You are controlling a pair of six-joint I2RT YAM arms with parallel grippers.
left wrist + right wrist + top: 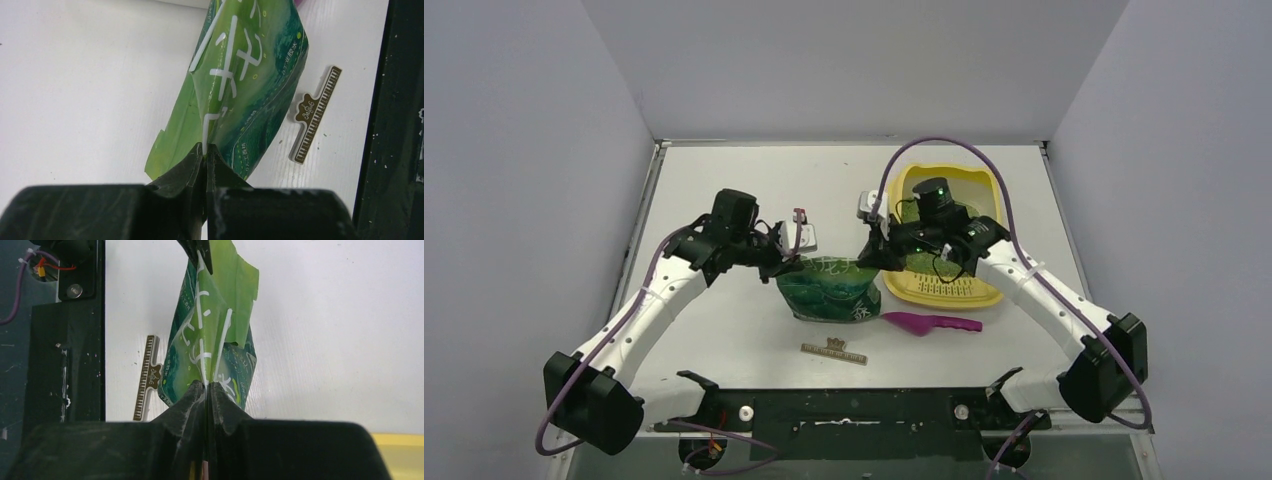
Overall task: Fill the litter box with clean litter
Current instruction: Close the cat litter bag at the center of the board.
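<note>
both top corners of the green bag [829, 292] are pinched. the left pincer [205, 147] is closed tight on the bag's left corner, the right pincer [206, 385] on its right corner. the yellow litter box [992, 200] sits on the tabletop [724, 190] just right of the bag, near the right pincer.

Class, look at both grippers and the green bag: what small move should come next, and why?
Probably let go with the right gripper and re-grip the bag nearer the left one. The left gripper and right gripper each pinch its top edge; the tray lies beside it.
</note>
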